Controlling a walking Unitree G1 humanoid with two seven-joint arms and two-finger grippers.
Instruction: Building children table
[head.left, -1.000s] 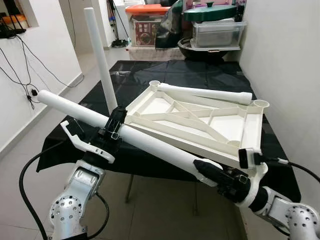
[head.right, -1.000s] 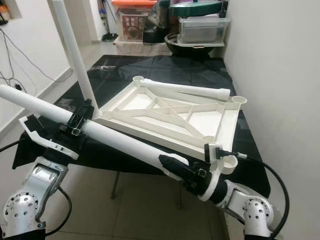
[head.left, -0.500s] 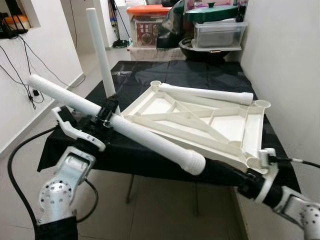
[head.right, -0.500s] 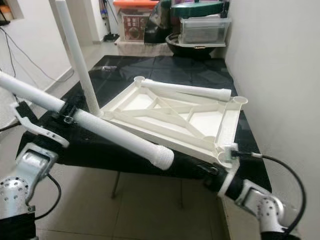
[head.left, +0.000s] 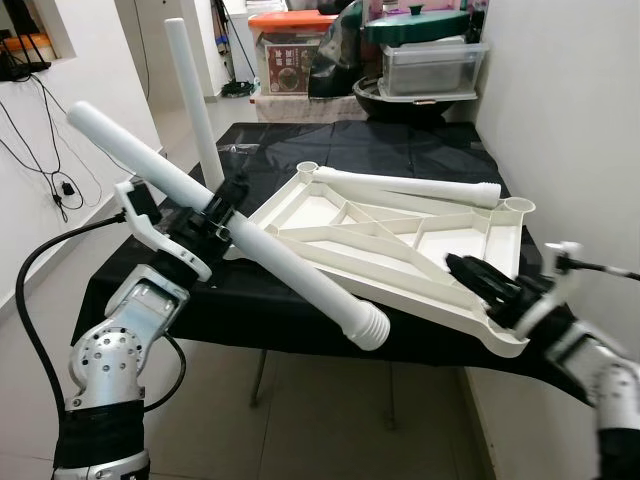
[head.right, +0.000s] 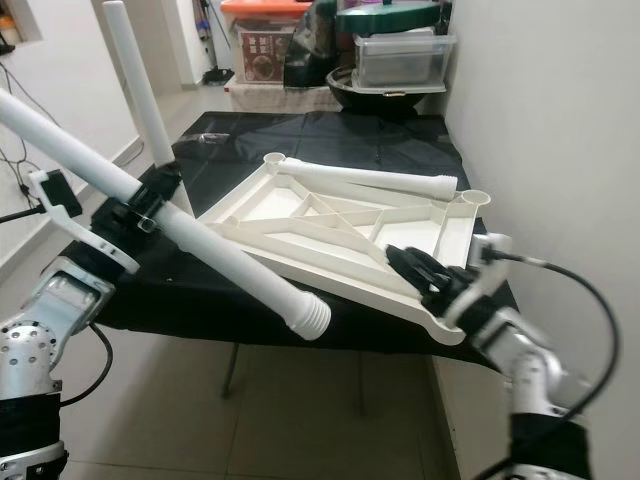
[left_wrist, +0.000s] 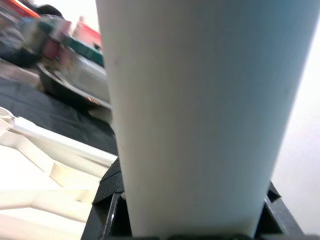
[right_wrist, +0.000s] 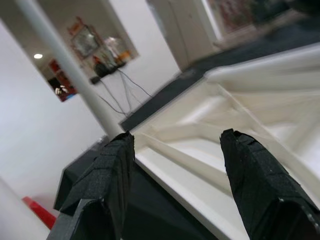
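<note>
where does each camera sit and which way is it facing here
Left eye, head: down at upturned tabletop on black table; left gripper and right gripper show.
Right eye: same scene.
Left wrist: along its fingers, clamped on white leg tube.
Right wrist: between open fingers toward the tabletop and upright leg.
All share the tabletop.

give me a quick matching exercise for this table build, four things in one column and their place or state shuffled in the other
Things:
1. held leg
2. upright leg
3. loose leg
4. right end effector

Places or states:
A. lying across the far side of the upturned tabletop
B. open, at the tabletop's near edge
C. standing in a corner socket
D. gripped by the left end effector

Pairs: 1-D, 2-C, 3-A, 4-B
</note>
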